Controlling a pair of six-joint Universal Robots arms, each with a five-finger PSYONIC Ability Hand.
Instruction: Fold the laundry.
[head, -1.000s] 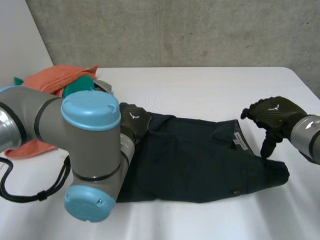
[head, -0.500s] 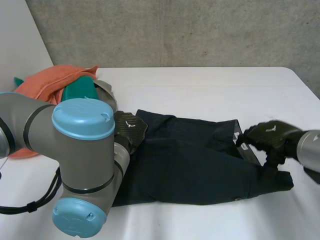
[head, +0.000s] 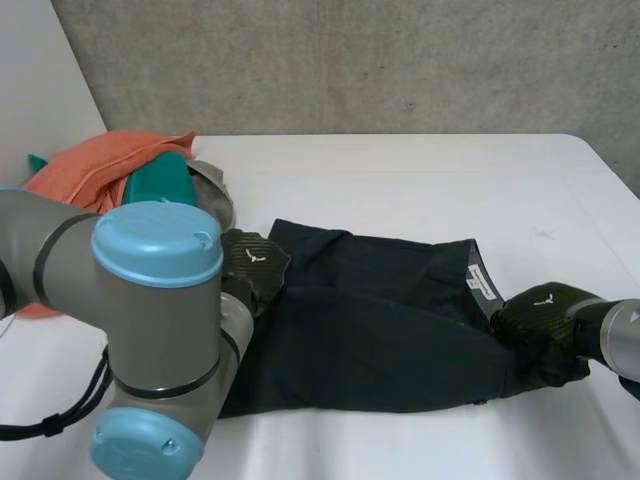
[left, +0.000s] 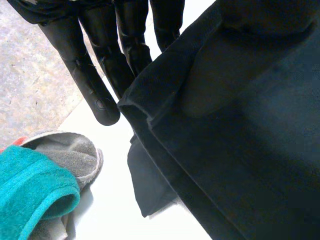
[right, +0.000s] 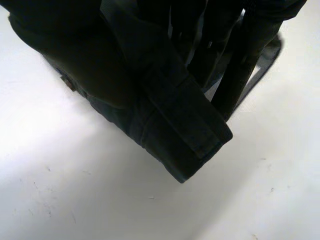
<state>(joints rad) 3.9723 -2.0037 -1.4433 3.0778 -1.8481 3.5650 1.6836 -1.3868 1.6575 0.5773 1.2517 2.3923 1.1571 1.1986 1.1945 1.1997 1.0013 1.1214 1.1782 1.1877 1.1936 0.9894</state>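
Observation:
A dark navy garment (head: 380, 320) lies flat across the table's middle, with a white label (head: 482, 283) near its right end. My left hand (head: 255, 262) is at its left edge. In the left wrist view straight fingers (left: 95, 80) run beneath the cloth's edge (left: 150, 120), and the thumb presses on the cloth from above. My right hand (head: 545, 318) sits on the right-hand corner. In the right wrist view that hemmed corner (right: 190, 135) is pinched, with the fingers (right: 240, 70) behind it.
A pile of towels lies at the back left: orange (head: 95, 160), teal (head: 160, 180) and grey (head: 212, 190). The teal (left: 30, 185) and grey (left: 70, 150) ones lie close to my left hand's fingertips. My left arm's elbow (head: 150, 330) bulks in the foreground.
My right hand came down from above the table onto the garment's right corner and closed on it. My left arm shifted slightly to the left, its hand still on the cloth's edge.

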